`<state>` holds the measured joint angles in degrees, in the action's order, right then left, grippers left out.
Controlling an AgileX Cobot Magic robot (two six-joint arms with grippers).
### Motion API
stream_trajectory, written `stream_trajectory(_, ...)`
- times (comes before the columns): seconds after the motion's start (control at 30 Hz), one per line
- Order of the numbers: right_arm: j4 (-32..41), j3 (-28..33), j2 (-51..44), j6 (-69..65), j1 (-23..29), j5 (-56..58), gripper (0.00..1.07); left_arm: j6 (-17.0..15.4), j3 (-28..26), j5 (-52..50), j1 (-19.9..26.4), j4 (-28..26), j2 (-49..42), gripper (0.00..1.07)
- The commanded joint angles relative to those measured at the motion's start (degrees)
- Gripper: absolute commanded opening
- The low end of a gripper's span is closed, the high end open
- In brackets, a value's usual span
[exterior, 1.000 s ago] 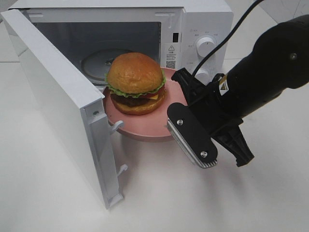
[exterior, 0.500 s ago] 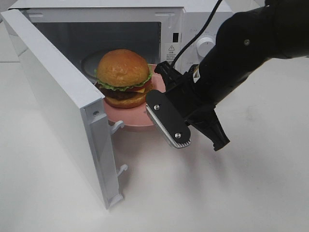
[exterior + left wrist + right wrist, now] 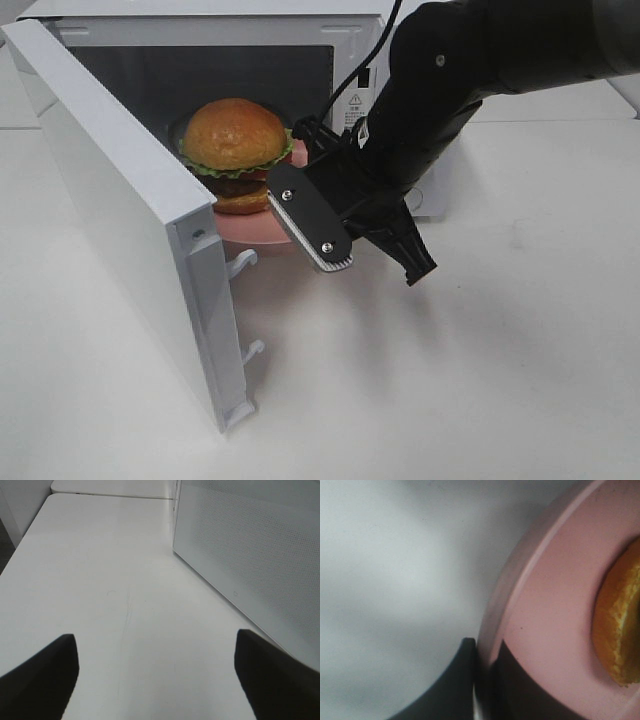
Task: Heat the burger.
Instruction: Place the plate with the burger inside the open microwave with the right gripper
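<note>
The burger [image 3: 235, 148], with a golden bun, lettuce frill and dark patty, sits on a round pink plate [image 3: 250, 228] in the open mouth of the white microwave [image 3: 200, 10]. My right gripper [image 3: 302, 140] is shut on the plate's right rim and holds it. In the right wrist view the gripper [image 3: 482, 677] pinches the pink rim [image 3: 520, 580] between dark fingers [image 3: 457, 685], and the bun's edge [image 3: 620, 630] shows beyond. My left gripper [image 3: 157, 680] stands open over bare white table, holding nothing; it is out of the exterior view.
The microwave door [image 3: 120, 200] is swung wide open to the front left, with latch hooks [image 3: 245, 262] on its edge. A dotted white panel of the microwave [image 3: 250, 555] stands beside the left gripper. The right arm and its cable hide the control knobs.
My right gripper has carried the plate and burger left and back, from in front of the microwave to its opening. The left gripper's view is given only now.
</note>
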<state>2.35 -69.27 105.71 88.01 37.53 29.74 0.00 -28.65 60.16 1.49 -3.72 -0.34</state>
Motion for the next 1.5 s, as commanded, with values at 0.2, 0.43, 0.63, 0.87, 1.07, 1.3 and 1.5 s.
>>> stream_trajectory(0.2, 1.20, -8.08, 4.07, -0.17, 0.17, 1.15, 0.00, 0.00, 0.06, -0.80, -0.29, -0.52, -1.38, 0.78)
stream_trajectory(0.43, 1.20, -13.06, 7.28, -2.06, 0.17, 1.26, 0.00, 0.00, 0.06, -0.80, -0.29, -0.52, -1.38, 0.78)
stream_trajectory(0.63, 0.80, -17.53, 9.97, -2.64, 0.17, 1.60, 0.00, 0.00, 0.06, -0.80, -0.29, -0.52, -1.38, 0.78)
stream_trajectory(0.87, -2.35, -22.52, 13.46, -6.65, 0.17, 2.64, 0.00, 0.00, 0.06, -0.80, -0.29, -0.52, -1.38, 0.78)
stream_trajectory(1.07, -2.86, -24.87, 14.95, -6.99, 0.17, 2.52, 0.00, 0.00, 0.06, -0.80, -0.29, -0.52, -1.38, 0.78)
stream_trajectory(1.3, -3.67, -30.54, 19.31, -7.91, 0.17, 4.07, 0.00, 0.00, 0.06, -0.80, -0.29, -0.52, -1.38, 0.78)
stream_trajectory(1.5, -5.16, -34.66, 22.00, -9.11, 0.17, 4.07, 0.00, 0.00, 0.06, -0.80, -0.29, -0.40, -1.38, 0.78)
